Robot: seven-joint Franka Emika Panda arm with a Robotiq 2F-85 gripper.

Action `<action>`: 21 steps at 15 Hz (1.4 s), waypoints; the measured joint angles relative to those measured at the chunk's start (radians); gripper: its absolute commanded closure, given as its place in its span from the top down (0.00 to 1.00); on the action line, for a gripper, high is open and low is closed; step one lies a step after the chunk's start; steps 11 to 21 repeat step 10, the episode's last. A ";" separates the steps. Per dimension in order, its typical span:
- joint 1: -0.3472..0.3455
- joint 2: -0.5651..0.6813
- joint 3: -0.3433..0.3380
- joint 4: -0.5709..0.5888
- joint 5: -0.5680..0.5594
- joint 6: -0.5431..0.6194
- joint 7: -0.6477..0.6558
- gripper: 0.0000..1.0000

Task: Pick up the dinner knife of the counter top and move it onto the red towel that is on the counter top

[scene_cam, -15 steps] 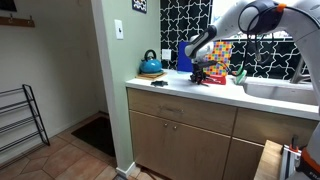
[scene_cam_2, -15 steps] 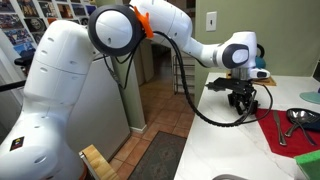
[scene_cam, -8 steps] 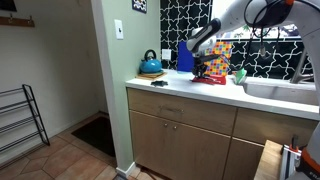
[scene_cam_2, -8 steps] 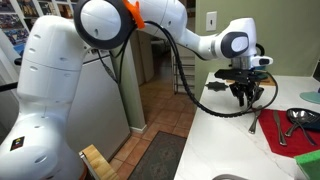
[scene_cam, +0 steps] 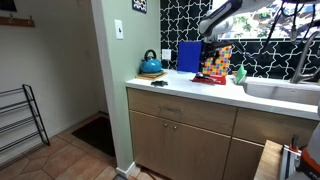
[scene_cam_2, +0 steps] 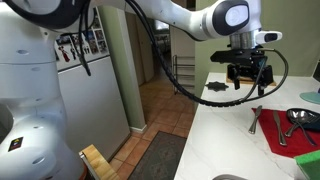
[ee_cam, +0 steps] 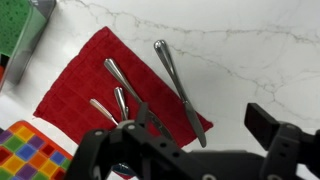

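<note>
The hand is hovering high above the worktop, jaws spread wide and holding nothing. Below it, the dinner knife is lying across the red towel's edge, one end out on the white surface, beside other cutlery.

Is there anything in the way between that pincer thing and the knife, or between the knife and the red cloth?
Nothing visible. The pincer hangs open above the dinner knife with only air between. The knife already lies partly on the red towel, beside other cutlery, its other end on the counter top.
</note>
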 measured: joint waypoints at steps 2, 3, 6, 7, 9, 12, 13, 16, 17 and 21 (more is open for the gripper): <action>-0.013 -0.061 -0.015 -0.064 0.004 0.015 -0.027 1.00; -0.019 -0.092 -0.023 -0.096 0.004 0.024 -0.037 1.00; -0.027 -0.180 -0.046 -0.175 0.004 0.037 -0.055 1.00; -0.027 -0.204 -0.050 -0.193 0.004 0.037 -0.056 1.00; -0.027 -0.231 -0.051 -0.214 0.004 0.037 -0.056 1.00; -0.027 -0.234 -0.050 -0.219 0.004 0.037 -0.056 1.00; -0.027 -0.234 -0.050 -0.219 0.004 0.037 -0.056 1.00; -0.027 -0.234 -0.050 -0.219 0.004 0.037 -0.056 1.00; -0.027 -0.234 -0.050 -0.219 0.004 0.037 -0.056 1.00; -0.027 -0.234 -0.050 -0.219 0.004 0.037 -0.056 1.00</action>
